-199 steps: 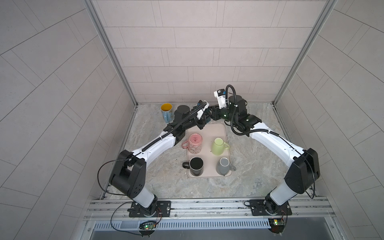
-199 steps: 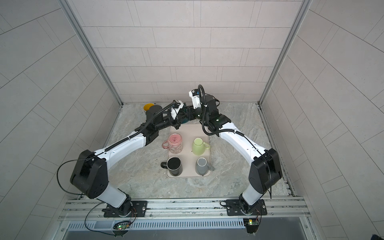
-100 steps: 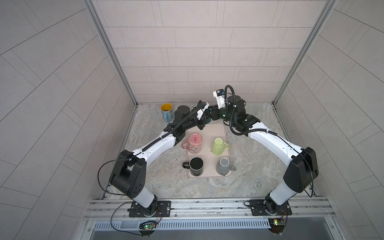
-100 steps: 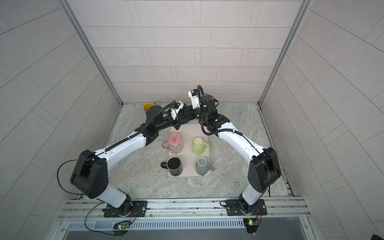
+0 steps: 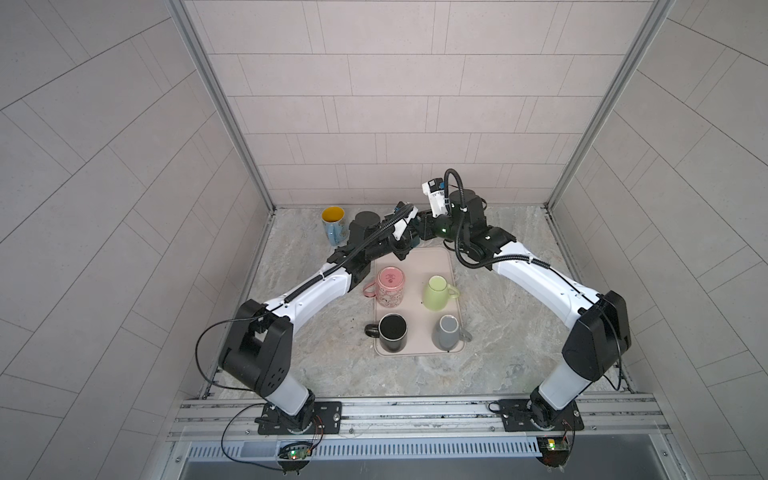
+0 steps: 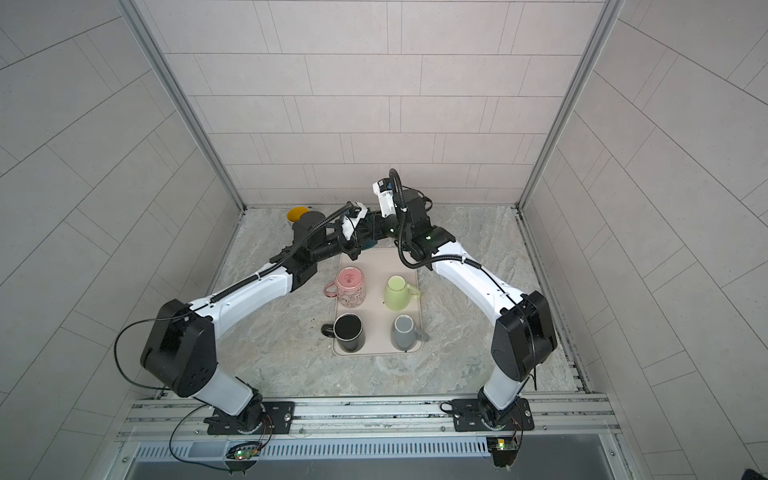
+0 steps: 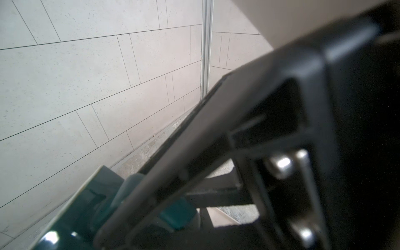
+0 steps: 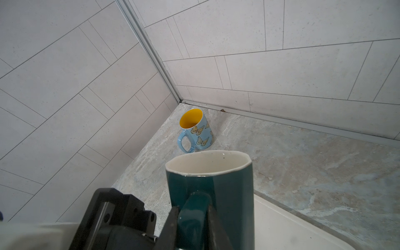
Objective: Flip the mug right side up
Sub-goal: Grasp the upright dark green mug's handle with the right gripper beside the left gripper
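The mug (image 8: 210, 179) is dark teal with a white inside. It stands rim up over the back edge of the beige mat (image 8: 281, 225), and a sliver of it shows in a top view (image 6: 368, 245) between the two wrists. My right gripper (image 8: 192, 207) has one finger on each side of the mug's handle, touching it. My left gripper (image 8: 121, 212) sits close beside the mug's lower part. In the left wrist view the mug (image 7: 71, 218) fills the corner, and its teal reaches right into the dark, blurred jaws. The mug's base is hidden.
A blue butterfly mug (image 5: 333, 224) with a yellow inside stands in the back left corner. The mat (image 5: 428, 257) holds a pink mug (image 5: 390, 286), a green mug (image 5: 436, 293) and a grey mug (image 5: 446, 336), all bottom up, and an upright black mug (image 5: 392, 332). The back wall is close behind.
My right gripper's jaws have narrowed onto the mug's handle. Both arms have stayed almost still at the back of the mat.
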Robot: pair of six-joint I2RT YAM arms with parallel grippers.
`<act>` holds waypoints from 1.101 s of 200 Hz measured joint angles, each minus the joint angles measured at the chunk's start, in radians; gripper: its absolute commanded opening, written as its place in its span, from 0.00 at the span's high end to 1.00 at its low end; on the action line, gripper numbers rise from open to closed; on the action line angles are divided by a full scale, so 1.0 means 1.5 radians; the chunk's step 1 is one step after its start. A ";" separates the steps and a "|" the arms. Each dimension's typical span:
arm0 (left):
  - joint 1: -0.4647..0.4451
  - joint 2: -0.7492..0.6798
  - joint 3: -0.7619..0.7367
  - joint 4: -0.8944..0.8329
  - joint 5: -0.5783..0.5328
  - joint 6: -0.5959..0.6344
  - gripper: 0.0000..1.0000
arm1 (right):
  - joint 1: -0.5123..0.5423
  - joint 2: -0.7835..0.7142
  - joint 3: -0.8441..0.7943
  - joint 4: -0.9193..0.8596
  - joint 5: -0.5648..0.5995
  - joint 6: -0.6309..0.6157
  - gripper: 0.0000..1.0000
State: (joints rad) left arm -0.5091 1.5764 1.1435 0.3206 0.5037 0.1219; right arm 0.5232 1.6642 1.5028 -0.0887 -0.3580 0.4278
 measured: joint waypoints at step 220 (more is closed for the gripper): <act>-0.004 0.000 -0.003 -0.030 -0.036 0.021 0.96 | 0.002 0.016 0.010 -0.025 0.011 -0.021 1.00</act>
State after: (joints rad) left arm -0.5144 1.5764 1.1397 0.2764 0.4492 0.1528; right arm 0.5259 1.6878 1.5185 -0.1268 -0.3420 0.3962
